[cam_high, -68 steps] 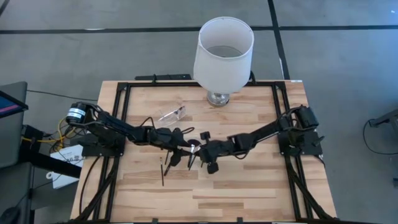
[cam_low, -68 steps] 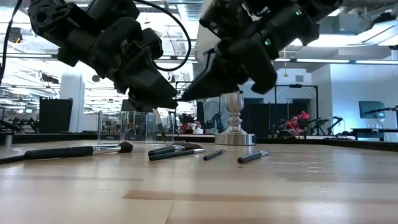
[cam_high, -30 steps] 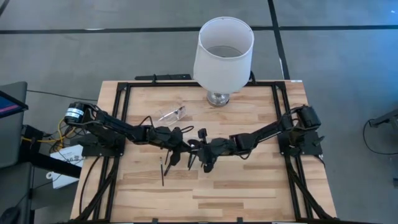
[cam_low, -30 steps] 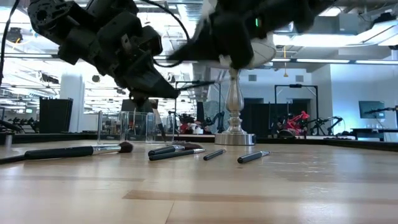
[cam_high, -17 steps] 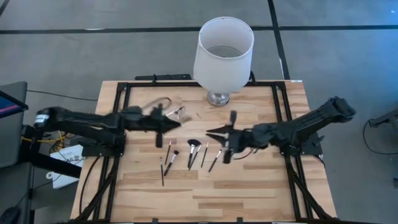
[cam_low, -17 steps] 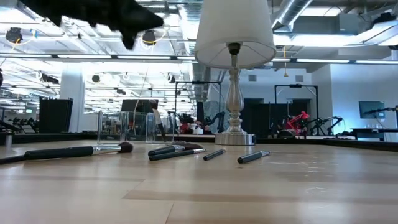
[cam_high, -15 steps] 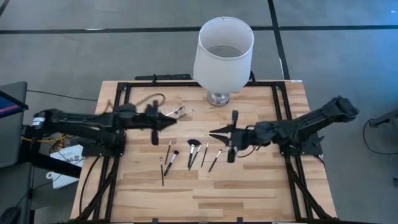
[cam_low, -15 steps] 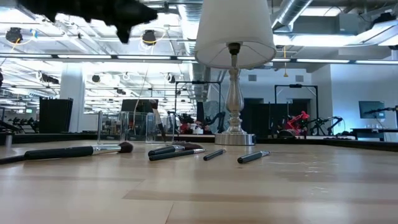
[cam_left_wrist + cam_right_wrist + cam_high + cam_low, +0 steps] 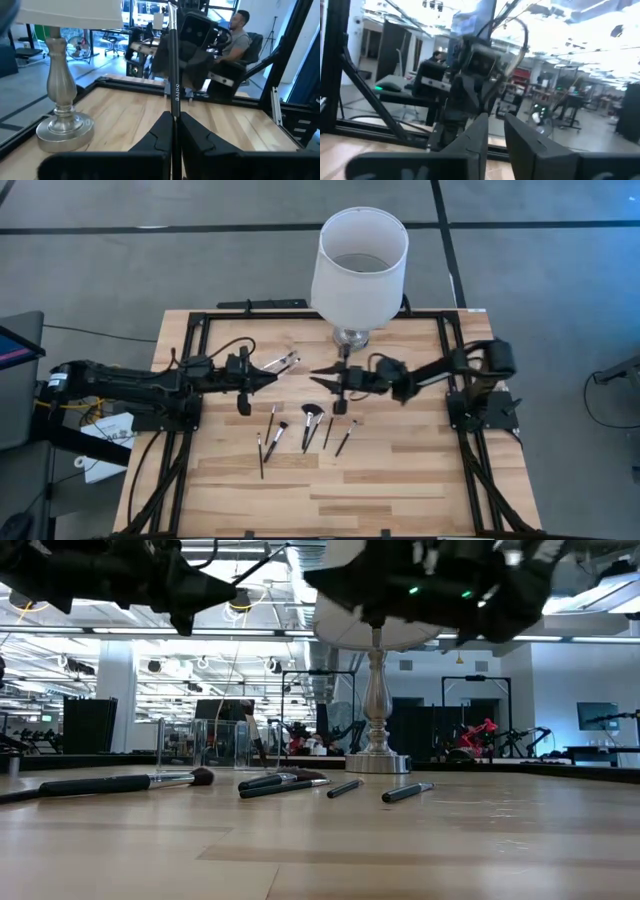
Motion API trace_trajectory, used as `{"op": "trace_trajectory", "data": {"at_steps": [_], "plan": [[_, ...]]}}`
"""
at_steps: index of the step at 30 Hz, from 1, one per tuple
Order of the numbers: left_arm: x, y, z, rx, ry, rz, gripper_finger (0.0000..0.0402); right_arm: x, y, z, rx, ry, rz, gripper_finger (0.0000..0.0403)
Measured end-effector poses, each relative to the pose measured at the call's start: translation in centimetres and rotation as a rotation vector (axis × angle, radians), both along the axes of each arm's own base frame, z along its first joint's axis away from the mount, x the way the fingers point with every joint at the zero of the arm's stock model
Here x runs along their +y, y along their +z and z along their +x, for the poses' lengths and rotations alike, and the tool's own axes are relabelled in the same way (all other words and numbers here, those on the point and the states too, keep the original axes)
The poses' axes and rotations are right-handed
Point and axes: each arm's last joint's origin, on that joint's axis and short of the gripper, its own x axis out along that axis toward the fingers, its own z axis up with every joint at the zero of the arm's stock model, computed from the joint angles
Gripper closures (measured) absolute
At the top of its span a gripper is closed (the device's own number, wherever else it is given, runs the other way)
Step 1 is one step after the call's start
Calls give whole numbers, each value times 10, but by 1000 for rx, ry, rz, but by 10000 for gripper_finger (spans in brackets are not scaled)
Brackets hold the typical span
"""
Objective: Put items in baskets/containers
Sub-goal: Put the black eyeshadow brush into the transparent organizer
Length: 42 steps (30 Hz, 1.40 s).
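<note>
A thin dark makeup brush (image 9: 173, 75) is in my left gripper (image 9: 264, 376), which is shut on it and raised over the table's far left part, beside the clear case (image 9: 286, 362). The brush sticks out past the fingertips and slants upward (image 9: 262, 565). My right gripper (image 9: 322, 377) is raised near the lamp base and points at the left gripper. Its fingers (image 9: 479, 136) stand a little apart with nothing between them. Several more brushes (image 9: 305, 430), one with a fan head (image 9: 311, 412), lie flat on the table's middle. My left gripper pinches the brush's dark handle (image 9: 173, 117) between its two fingers. The brush lies along the fingers and runs on ahead of them. It is clear of the table and everything on it.
A large white lampshade (image 9: 360, 260) on a silvery base (image 9: 349, 337) stands at the table's far middle, close behind my right gripper. A black frame (image 9: 195, 330) borders the wooden top. A person (image 9: 240, 30) sits beyond the table's right side.
Both grippers have risen from low over the brushes at the table's middle. My left gripper has drawn back toward the left and far edges with the brush. My right gripper swung off toward the right edge, then came back toward the lamp base.
</note>
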Motion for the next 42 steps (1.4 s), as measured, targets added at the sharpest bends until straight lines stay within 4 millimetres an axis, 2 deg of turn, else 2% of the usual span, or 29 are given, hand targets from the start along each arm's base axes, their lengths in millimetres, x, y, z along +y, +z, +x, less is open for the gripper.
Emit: {"op": "trace_trajectory", "data": {"at_steps": [6, 10, 16, 20, 29, 37, 42], "plan": [[-1, 0, 0, 4, -51, -1, 385, -5, 0, 42, -24, 162, -14, 294], [-2, 0, 0, 4, -56, -2, 385, -9, 7, 53, -39, 205, 31, 251], [-2, 0, 0, -2, -83, -5, 385, -12, 14, 56, -49, 232, 108, 200], [-3, -1, 1, 3, -105, 0, 385, -7, 19, 60, -49, 241, 111, 200], [-4, -1, 1, 1, -139, 6, 386, -4, 8, 63, 71, 217, 138, 228], [-13, 0, 1, -12, -179, 63, 386, -12, 27, 57, 41, 175, 140, 227], [-12, -1, 2, -4, -152, 66, 386, -10, 36, 55, 15, 216, 127, 228]]}}
